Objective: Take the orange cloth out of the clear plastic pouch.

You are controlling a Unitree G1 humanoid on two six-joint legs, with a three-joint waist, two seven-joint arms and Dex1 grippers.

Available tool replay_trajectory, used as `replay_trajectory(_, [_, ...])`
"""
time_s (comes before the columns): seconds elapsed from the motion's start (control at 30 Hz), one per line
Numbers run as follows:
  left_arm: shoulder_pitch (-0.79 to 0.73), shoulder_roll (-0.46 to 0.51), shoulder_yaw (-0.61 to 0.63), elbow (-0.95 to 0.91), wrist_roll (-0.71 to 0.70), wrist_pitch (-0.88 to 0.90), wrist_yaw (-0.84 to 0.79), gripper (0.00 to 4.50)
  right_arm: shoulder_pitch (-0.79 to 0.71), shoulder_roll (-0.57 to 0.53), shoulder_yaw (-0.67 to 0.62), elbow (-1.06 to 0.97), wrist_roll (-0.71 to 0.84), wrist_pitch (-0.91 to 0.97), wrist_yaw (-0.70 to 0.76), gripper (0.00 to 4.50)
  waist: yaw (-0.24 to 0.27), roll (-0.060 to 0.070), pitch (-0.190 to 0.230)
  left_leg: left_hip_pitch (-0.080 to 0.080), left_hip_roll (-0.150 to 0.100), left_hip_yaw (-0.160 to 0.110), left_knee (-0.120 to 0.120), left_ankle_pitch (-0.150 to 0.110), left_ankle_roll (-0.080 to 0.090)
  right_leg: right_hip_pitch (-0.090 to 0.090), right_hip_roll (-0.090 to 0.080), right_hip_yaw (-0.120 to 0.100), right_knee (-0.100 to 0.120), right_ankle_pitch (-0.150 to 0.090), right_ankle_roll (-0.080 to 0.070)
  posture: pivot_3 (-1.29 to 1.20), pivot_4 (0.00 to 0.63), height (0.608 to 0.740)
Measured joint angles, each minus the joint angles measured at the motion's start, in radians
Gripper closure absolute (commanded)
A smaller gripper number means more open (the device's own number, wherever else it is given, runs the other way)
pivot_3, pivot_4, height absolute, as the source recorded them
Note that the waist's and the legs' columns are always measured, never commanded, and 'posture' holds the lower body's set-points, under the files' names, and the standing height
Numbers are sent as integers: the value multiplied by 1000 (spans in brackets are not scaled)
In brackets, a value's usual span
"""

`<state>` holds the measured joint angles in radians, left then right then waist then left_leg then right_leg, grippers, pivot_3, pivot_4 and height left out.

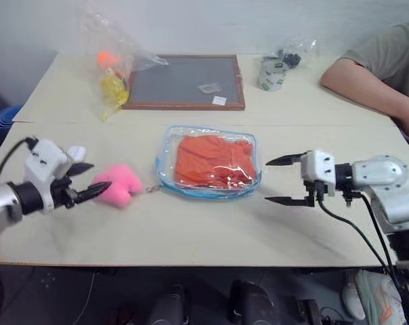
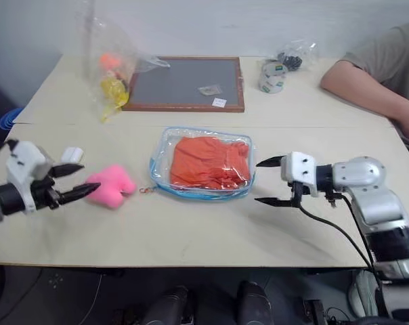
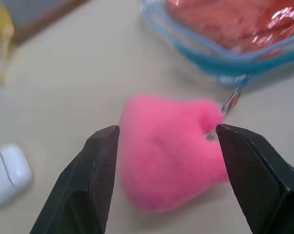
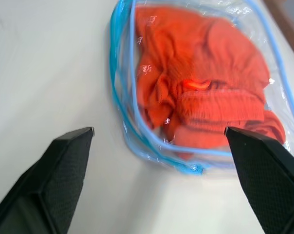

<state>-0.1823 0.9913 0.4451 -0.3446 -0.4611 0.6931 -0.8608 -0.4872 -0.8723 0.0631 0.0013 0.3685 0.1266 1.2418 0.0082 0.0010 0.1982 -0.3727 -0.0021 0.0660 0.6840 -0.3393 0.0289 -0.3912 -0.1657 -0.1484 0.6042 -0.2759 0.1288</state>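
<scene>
Orange cloth (image 1: 214, 161) lies inside the clear plastic pouch (image 1: 165, 164) on my tabletop (image 1: 191, 223). Beside the pouch, my right claw (image 1: 283, 181) is spread, empty. My left claw (image 1: 89, 181) is spread by the pouch's pink charm (image 1: 120, 185).

The pale table (image 1: 191, 230) bears the clear plastic pouch (image 1: 208, 162), framed board (image 1: 184, 82) and tape roll (image 1: 272, 74).

lab bench: cream table (image 1: 191, 237), seated person (image 1: 380, 68).

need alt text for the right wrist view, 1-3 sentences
The orange cloth lies crumpled inside the clear plastic pouch with light blue edging, flat on a pale table. The right gripper hangs open just short of the pouch's near edge, its two black fingers spread wide and holding nothing.
</scene>
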Motion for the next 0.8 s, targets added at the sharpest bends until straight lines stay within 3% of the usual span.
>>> replay_trajectory(0.13, [-161, 20, -214, -86, 45, -109, -45, 1357, 43, -10, -39, -147, 127, 236, -31, 0, 11, 0, 0, 0, -1, 1, -1, 0, 0, 0, 0, 1, 0, 0, 0, 0, 150, 740])
replay_trajectory(0.27, [-243, -19, -569, -16, 334, -394, -69, 1357, 89, -19, -80, -258, 253, 419, -54, 0, 15, 0, 0, 0, -1, 4, -1, 0, 0, -2, 2, 1, 0, 0, 0, 0, 150, 740])
replay_trajectory(0.47, [-379, -142, -741, 233, 565, -692, -53, 1357, 135, -21, -133, -358, 334, 532, -106, 0, 18, 0, 0, -1, 0, 4, -1, 0, 1, -3, 2, 1, 0, 0, 0, 0, 150, 740])
replay_trajectory(0.57, [-400, -194, -743, 295, 589, -740, -37, 1923, 155, -21, -157, -379, 347, 548, -130, 0, 18, 0, 0, -2, -1, 4, 0, -1, 2, -2, 2, 1, 0, 1, 0, 0, 150, 740])
replay_trajectory(0.63, [-403, -217, -743, 320, 595, -755, -34, 2541, 175, -21, -158, -398, 352, 552, -143, 0, 18, 0, 0, -2, 0, 4, 0, -1, 2, -2, 2, 1, 0, 1, 0, 0, 150, 740])
replay_trajectory(0.8, [-394, -226, -741, 325, 612, -784, -40, 4135, 198, -20, -158, -419, 358, 553, -165, 913, 18, 0, 0, -2, 0, 4, 0, -1, 2, -2, 1, 1, 0, 1, 0, 0, 150, 740])
